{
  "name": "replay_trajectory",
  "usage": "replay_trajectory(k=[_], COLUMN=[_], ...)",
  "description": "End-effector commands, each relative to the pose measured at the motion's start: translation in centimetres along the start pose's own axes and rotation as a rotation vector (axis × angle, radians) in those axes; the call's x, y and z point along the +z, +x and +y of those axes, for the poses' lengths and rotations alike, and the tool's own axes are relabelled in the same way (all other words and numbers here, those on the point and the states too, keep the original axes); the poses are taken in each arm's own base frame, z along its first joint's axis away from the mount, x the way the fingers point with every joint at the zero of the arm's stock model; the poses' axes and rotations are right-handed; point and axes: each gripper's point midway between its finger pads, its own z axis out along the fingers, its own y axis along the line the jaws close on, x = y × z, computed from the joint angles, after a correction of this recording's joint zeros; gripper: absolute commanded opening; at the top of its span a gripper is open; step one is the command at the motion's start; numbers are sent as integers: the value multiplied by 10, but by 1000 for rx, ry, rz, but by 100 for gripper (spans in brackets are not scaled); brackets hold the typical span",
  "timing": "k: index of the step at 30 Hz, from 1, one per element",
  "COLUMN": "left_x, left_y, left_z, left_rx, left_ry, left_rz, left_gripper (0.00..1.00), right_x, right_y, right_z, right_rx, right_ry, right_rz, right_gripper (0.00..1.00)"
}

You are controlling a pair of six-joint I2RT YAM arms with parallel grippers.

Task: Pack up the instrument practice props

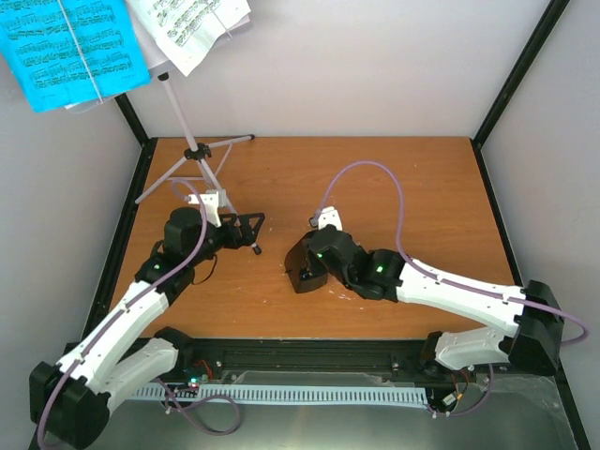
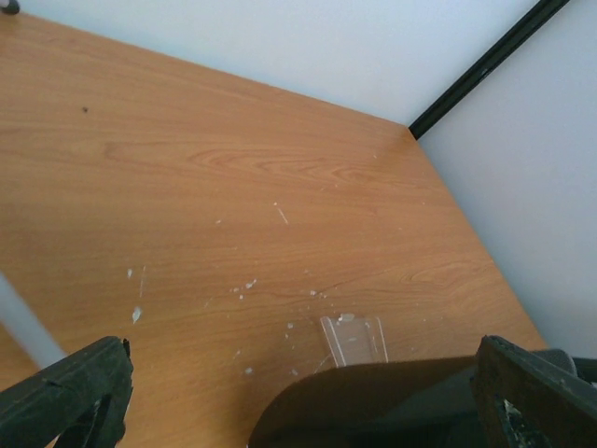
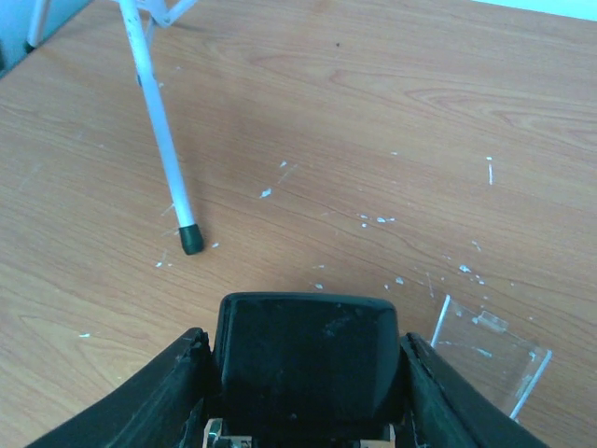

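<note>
The black metronome (image 3: 308, 359) is held well above the table, and my right gripper (image 3: 303, 373) is shut on it, one finger on each side; from above it is the dark block (image 1: 305, 267) at mid-table. A clear cover piece (image 3: 490, 353) lies flat on the wood just right of it, also seen past the metronome's dark edge (image 2: 373, 406) as a clear cover piece (image 2: 354, 338). My left gripper (image 1: 242, 228) stands open and empty beside a foot of the thin music stand (image 1: 192, 145). Blue sheets (image 1: 66, 47) and white sheets (image 1: 187, 28) rest on the stand's top.
A stand leg (image 3: 159, 121) with a black rubber foot (image 3: 190, 240) reaches toward the metronome. White flecks dot the wooden table (image 1: 412, 187). Black frame posts (image 1: 520, 70) and pale walls close in the sides and back.
</note>
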Motion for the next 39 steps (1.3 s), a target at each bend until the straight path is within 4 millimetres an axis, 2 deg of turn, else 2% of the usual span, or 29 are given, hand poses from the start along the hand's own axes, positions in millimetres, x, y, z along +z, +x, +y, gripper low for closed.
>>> replay_trajectory(k=[1,8,14,16,18,22,26,30,32,34,36,39], left_x=[-15,-19,-18,-17,-17,-16,-16,-17,-17,-14,-11,-6], left_y=[15,41,45,45,46,47,48,55,62,72,83,103], left_z=[11,14,13,13,13,14,15,18,20,20,18,19], left_rx=[-77,-164,-176,-173,-169,-159,-151,-151,-152,-160,-171,-193], left_ry=[-41,-13,-1,-2,-3,-7,-14,-22,-13,5,32,58], left_rz=[9,65,75,80,87,93,103,111,126,159,198,273], left_gripper=[100,99,99,100,100,100,99,100,99,99,99,99], right_x=[-6,9,20,21,21,16,1,-29,-43,-48,-42,-24], right_y=[-36,-26,-13,-11,-12,-16,-32,-63,-73,-73,-64,-36], right_z=[2,6,15,17,18,18,16,20,10,-6,-30,-66], right_rx=[79,60,66,75,80,84,90,62,81,125,197,333], right_ry=[62,83,57,51,46,40,31,-38,-23,-17,-18,-37], right_rz=[-124,-90,-49,-46,-50,-61,-93,-158,-188,-181,-143,-53], right_gripper=[13,14,15,19,27,65,90,96,100,100,100,98])
